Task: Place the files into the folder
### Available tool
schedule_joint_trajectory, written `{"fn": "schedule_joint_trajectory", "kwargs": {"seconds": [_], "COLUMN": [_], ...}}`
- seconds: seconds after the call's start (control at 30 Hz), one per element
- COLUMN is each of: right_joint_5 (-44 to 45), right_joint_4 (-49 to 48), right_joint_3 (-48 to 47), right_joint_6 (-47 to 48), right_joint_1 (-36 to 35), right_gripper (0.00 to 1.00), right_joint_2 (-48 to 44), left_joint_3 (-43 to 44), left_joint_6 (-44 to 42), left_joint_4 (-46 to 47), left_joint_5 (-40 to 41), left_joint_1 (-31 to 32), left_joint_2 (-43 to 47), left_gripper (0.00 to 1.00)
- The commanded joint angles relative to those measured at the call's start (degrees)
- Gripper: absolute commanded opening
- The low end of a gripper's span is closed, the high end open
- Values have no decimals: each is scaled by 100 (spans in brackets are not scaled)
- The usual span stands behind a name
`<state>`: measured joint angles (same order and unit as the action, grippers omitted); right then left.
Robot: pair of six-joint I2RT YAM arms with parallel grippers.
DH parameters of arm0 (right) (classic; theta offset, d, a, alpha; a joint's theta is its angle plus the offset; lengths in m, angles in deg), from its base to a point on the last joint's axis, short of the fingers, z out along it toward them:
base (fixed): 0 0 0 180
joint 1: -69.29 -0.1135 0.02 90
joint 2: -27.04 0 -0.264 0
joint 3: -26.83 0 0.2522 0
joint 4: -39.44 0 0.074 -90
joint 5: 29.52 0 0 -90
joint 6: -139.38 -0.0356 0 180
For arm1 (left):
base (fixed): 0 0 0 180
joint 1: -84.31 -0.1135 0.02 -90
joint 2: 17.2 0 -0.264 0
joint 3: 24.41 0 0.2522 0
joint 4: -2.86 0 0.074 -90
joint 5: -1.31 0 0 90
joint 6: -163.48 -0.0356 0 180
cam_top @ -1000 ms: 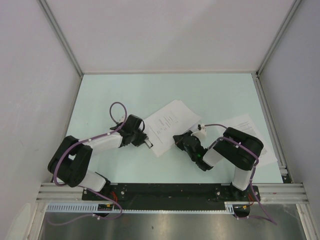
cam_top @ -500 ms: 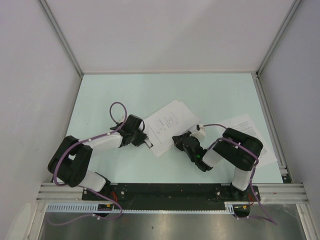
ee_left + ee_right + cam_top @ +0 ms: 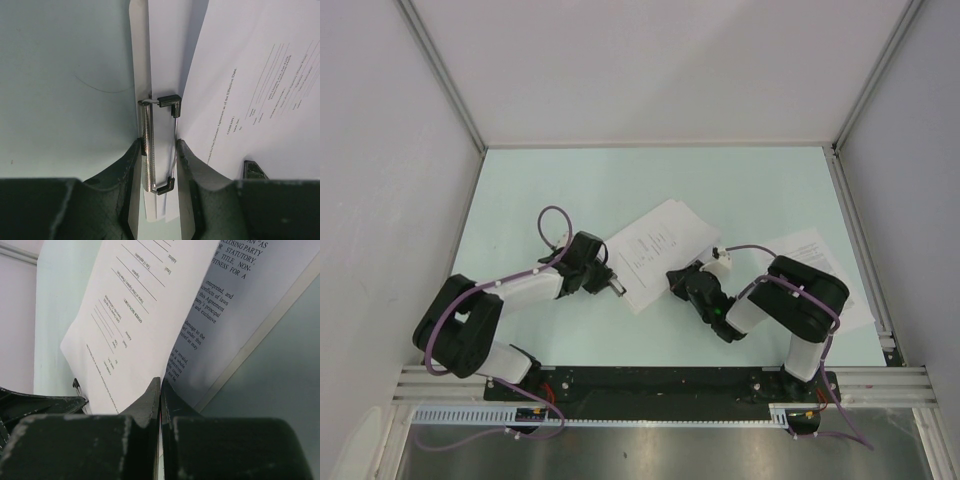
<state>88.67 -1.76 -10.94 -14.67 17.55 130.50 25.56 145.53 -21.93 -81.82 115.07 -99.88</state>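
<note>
top view: two grippers work at one paper pile (image 3: 660,240) mid-bench (image 3: 570,180): left gripper (image 3: 617,287) at its near-left edge, right gripper (image 3: 672,277) at its near edge. one separate sheet (image 3: 810,248) lies to the right, partly under the right arm.

left wrist view: left gripper is partly closed, clamping the single clip (image 3: 160,142) of the one folder (image 3: 139,60).

right wrist view: right gripper is fully closed on the edge of the raised top sheet (image 3: 135,310); one second sheet (image 3: 225,310), densely printed, lies beneath.

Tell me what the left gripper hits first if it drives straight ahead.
The metal clip on the folder: it sits between the left gripper's fingers. Pushing on would likely just drive the folder forward.
</note>
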Motion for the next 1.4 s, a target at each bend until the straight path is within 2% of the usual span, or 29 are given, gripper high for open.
{"fn": "schedule_joint_trajectory", "kwargs": {"seconds": [0.0,0.27,0.63,1.0,1.37], "right_joint_5": [302,65,-120,302,-120], "right_joint_4": [267,-85,-331,64,-428], "right_joint_3": [-7,-148,-148,-104,-262], "right_joint_6": [156,885,903,815,1825], "right_joint_1": [77,-46,-151,-116,-169], "right_gripper": [0,0,0,0,0], "right_joint_2": [-107,-54,34,-168,-133], "left_joint_3": [-395,-316,-254,-650,-562], "left_joint_6": [-7,-60,-77,-51,-139], "left_joint_4": [-646,-646,-690,-391,-523], "left_joint_5": [16,-11,-37,33,86], "left_joint_1": [17,26,26,26,26], "left_joint_2": [-223,-355,-398,-65,-144], "left_gripper": [0,0,0,0,0]}}
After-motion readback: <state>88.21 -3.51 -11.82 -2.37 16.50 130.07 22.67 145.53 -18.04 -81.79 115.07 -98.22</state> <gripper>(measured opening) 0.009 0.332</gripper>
